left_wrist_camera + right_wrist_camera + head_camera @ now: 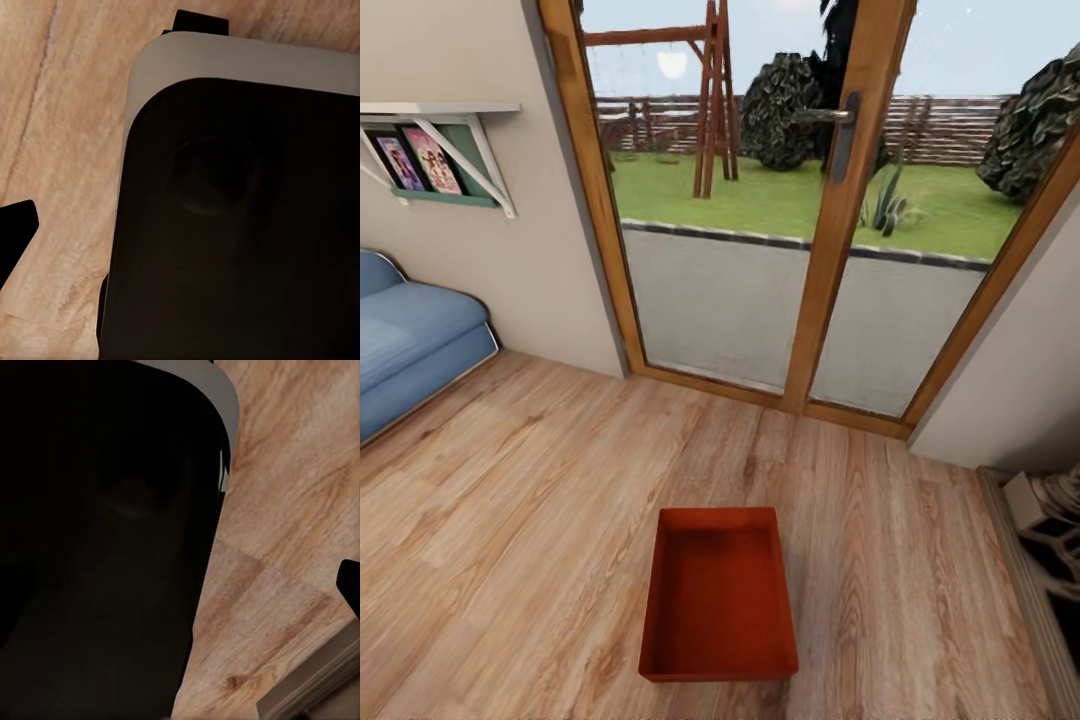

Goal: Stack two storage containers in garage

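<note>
On the light wood floor (540,500) just ahead of the robot, short of the glass doors (760,250), sits one red-orange storage container (718,592), empty and upright. Neither claw's state can be told; the wrist views show dark robot body (240,225) over planks. Reaching down blind risks nudging the bin or clipping its rim.

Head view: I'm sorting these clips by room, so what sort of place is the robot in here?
Most likely a living room in a house: a light wood plank floor, a blue sofa at the wall, and wood-framed glass doors onto a garden. A red-orange storage container sits on the floor.
</note>
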`<state>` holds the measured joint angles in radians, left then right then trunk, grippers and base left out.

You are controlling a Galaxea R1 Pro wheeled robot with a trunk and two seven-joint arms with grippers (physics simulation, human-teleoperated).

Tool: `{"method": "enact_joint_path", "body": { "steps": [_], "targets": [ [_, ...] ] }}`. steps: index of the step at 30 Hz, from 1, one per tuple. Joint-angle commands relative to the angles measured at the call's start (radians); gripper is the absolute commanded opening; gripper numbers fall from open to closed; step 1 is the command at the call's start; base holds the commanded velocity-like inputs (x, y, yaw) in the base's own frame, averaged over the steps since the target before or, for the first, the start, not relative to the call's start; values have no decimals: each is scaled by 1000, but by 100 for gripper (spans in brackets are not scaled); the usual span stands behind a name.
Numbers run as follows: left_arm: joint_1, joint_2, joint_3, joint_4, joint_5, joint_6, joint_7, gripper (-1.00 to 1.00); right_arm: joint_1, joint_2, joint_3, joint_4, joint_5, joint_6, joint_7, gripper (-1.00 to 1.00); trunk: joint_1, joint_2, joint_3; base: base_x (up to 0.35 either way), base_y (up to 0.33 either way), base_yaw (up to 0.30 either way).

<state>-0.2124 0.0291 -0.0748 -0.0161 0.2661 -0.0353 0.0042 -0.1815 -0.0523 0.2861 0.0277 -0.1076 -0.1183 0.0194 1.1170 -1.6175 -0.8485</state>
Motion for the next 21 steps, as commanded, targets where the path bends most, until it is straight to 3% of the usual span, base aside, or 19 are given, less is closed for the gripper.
{"method": "enact_joint_path", "body": {
  "steps": [1, 21],
  "targets": [
    [-1, 0, -8, 1, 8, -3, 0, 100, -1, 0, 8, 3, -10, -6, 2, 100, 0, 0, -2, 0, 0, 0],
    [-1, 0, -8, 1, 8, -3, 0, 100, -1, 0, 9, 3, -9, -6, 9, 100, 0, 0, -25, 0, 0, 0]
  ]
}}
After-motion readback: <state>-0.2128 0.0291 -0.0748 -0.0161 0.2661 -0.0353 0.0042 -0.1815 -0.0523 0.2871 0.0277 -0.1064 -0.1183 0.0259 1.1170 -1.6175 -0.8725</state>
